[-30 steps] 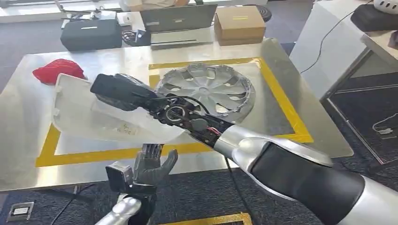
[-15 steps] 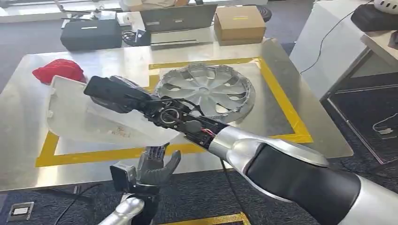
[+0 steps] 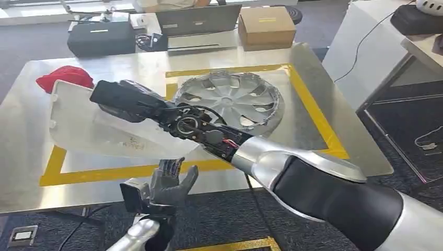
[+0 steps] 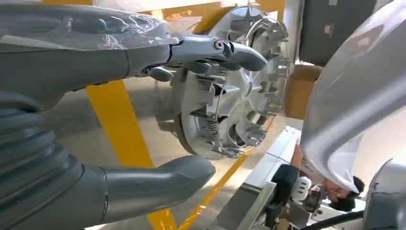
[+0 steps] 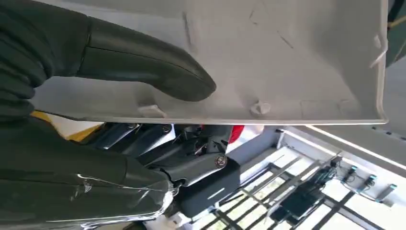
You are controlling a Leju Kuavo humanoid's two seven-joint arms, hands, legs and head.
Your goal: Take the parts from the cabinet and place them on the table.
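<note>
Now right hand (image 3: 123, 99) holds white panel (image 3: 83, 128) crosswise

Silver arm (image 3: 292, 167), black-sleeved, exposed wiring

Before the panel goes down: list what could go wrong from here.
1. The right hand holds the white panel by one edge, thumb on its face; it might slip or tilt.
2. The hubcap lies close by inside the yellow tape; the panel could knock or overlap it.
3. The open left hand sits below and could get bumped.
</note>
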